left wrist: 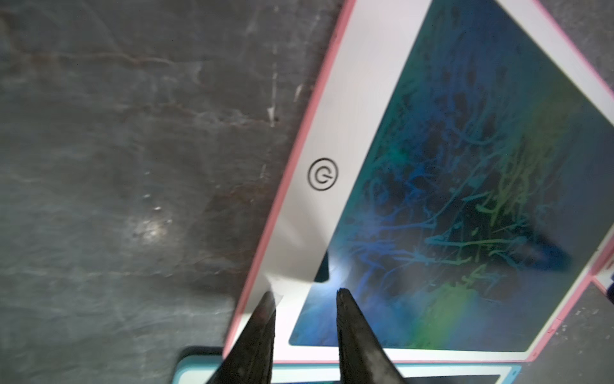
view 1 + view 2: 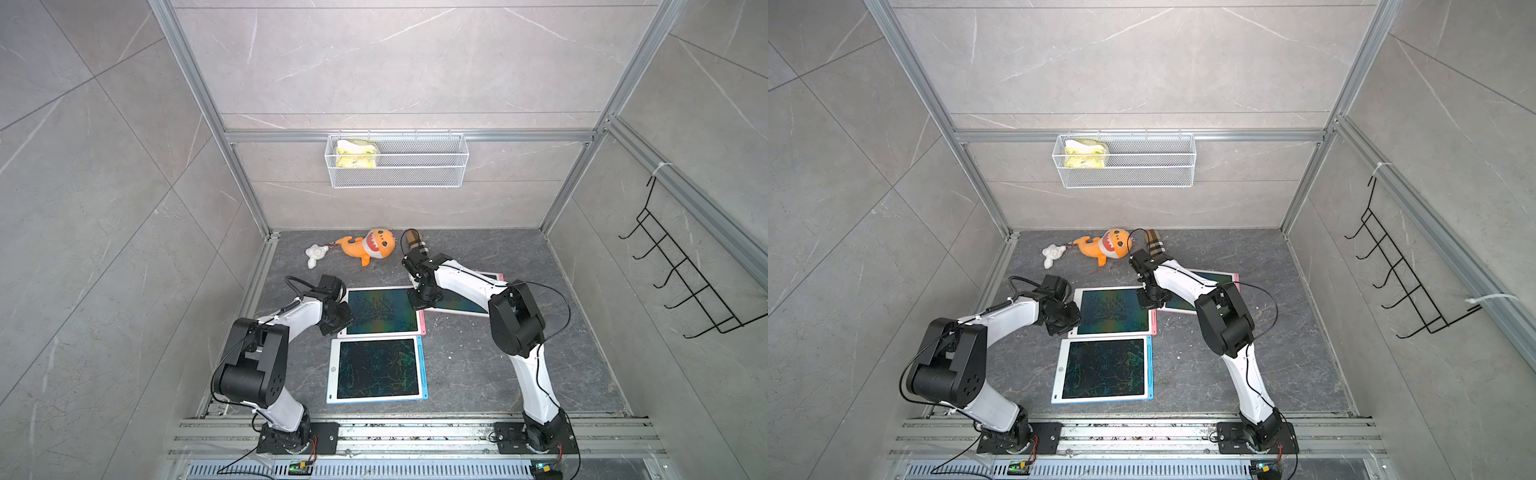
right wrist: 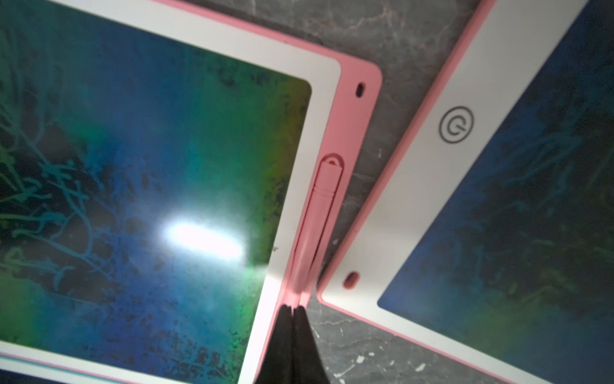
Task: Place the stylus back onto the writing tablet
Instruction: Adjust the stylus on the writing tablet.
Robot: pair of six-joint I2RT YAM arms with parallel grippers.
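Note:
A pink-framed writing tablet (image 2: 382, 311) (image 2: 1113, 311) lies flat in the middle of the floor, its dark screen full of scribbles. The pink stylus (image 3: 319, 212) lies along the groove in that tablet's side edge. My right gripper (image 3: 292, 307) (image 2: 417, 301) is shut, and its joined tips rest on the near end of the stylus with nothing between them. My left gripper (image 1: 305, 294) (image 2: 337, 328) is partly open over the tablet's opposite corner. One of its fingers (image 1: 267, 309) is on the white bezel and the other is over the screen; it holds nothing.
A blue-framed tablet (image 2: 378, 370) lies just in front of the pink one. A second pink tablet (image 2: 465, 307) lies partly under my right arm. An orange plush shark (image 2: 370, 247), a white toy (image 2: 316, 253) and a striped brown object (image 2: 415, 241) sit at the back. A wire basket (image 2: 397, 178) and a hook rack (image 2: 685, 282) hang on the walls.

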